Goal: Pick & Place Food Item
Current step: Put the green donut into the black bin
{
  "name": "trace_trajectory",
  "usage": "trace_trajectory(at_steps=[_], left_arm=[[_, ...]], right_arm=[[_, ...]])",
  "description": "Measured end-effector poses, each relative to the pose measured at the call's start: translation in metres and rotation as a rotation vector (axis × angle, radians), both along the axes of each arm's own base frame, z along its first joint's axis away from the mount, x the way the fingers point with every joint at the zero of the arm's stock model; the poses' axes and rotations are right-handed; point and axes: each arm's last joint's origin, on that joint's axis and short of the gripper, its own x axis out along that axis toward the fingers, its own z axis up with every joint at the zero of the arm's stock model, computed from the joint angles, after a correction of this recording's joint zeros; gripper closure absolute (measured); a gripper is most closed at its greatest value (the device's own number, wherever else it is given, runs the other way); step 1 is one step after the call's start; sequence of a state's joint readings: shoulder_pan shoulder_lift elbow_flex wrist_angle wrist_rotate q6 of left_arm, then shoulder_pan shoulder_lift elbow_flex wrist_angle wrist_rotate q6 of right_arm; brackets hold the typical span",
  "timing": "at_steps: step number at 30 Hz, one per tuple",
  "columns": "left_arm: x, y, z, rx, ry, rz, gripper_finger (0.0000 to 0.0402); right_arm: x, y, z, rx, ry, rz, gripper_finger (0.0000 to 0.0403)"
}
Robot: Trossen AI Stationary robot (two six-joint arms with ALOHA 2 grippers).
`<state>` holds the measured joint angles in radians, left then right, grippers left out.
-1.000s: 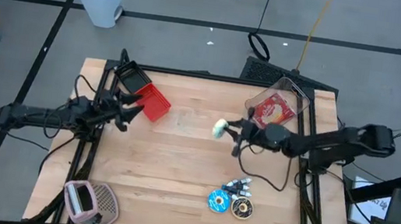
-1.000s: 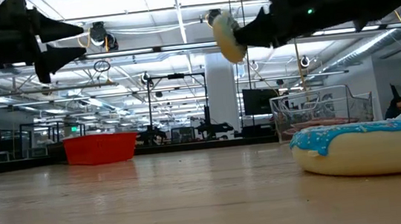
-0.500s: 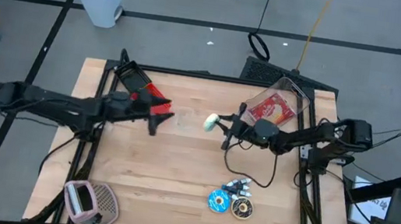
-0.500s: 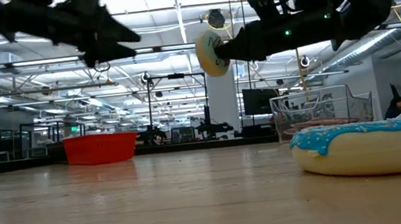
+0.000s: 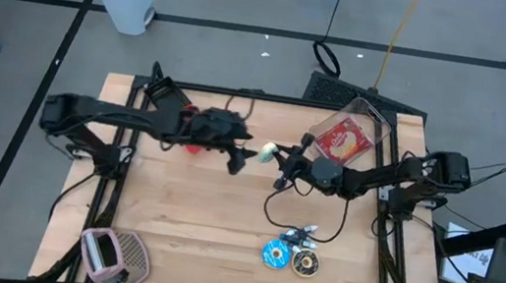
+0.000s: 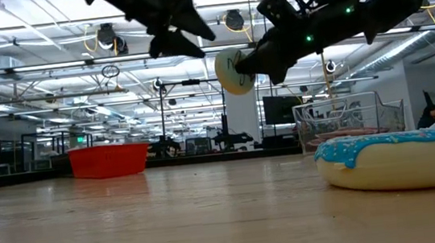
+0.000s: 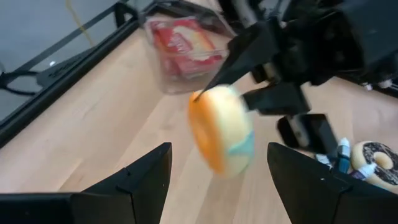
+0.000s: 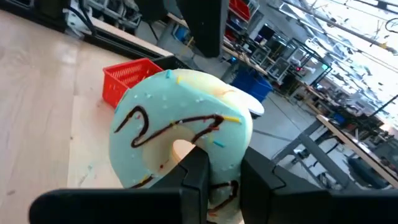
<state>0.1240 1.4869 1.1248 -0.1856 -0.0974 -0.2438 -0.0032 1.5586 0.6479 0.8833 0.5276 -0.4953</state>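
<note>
A doughnut (image 8: 180,134) with mint-green icing and dark drizzle hangs in the air above the middle of the table (image 5: 211,225). My right gripper (image 5: 279,156) is shut on it, reaching in from the table's right. My left gripper (image 5: 239,157) stands open just left of the doughnut (image 7: 222,129), its fingers pointing at it and slanting down, touching nothing. In the low view the doughnut (image 6: 232,71) floats well above the tabletop. The red basket (image 6: 109,160) stands at the far left, mostly under my left arm in the high view. My right gripper pinches the doughnut's ring (image 8: 214,177): one finger (image 8: 196,167) stands at the hole, the other (image 8: 264,180) on the outer rim. The fingers come roughly level from the table's right. The doughnut stands on edge, lifted clear, its iced face toward my right wrist.
A clear container (image 5: 367,121) holding a red packet stands at the far right. A blue-iced doughnut (image 5: 275,254), a chocolate one (image 5: 305,262) and a small packet (image 5: 299,234) lie near the front right. A pink and grey object (image 5: 110,253) sits at the front left corner.
My left gripper has swung from the table's left side toward the middle, up to the doughnut, tipping its fingers downward and staying open. My right gripper has shifted a little toward the left and far edge with the doughnut and rolled, keeping its hold.
</note>
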Motion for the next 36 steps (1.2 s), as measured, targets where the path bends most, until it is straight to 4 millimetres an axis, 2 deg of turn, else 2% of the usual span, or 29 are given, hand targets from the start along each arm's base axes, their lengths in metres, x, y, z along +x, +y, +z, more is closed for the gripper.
trace_trajectory(at_steps=[7, 14, 18, 22, 25, 32, 36], left_arm=[[0.023, -0.008, -0.009, 0.044, 0.011, -0.056, 0.0135], [0.036, -0.001, -0.028, 0.051, 0.03, 0.008, 0.0135], [0.038, 0.006, -0.035, 0.049, 0.048, 0.026, 0.0135], [0.037, 0.009, -0.033, 0.049, 0.044, 0.035, 0.0141], [0.036, 0.009, -0.031, 0.048, 0.036, 0.033, 0.0167], [0.035, 0.009, -0.028, 0.055, 0.028, -0.024, 0.0262], [0.029, 0.011, -0.018, 0.102, 0.021, -0.041, 0.0303]], right_arm=[[0.0, 0.0, -0.001, 0.007, 0.009, -0.002, 0.0353], [0.0, 0.0, -0.001, 0.009, 0.009, 0.001, 0.0353], [0.0, 0.0, -0.001, 0.01, 0.009, 0.001, 0.0353], [0.0, 0.0, -0.002, 0.01, 0.013, -0.001, 0.0353], [0.0, 0.0, -0.002, 0.011, 0.019, 0.0, 0.0353], [0.0, 0.0, -0.003, 0.029, 0.014, -0.001, 0.0353], [0.0, 0.0, -0.002, 0.081, -0.023, -0.006, 0.0353]])
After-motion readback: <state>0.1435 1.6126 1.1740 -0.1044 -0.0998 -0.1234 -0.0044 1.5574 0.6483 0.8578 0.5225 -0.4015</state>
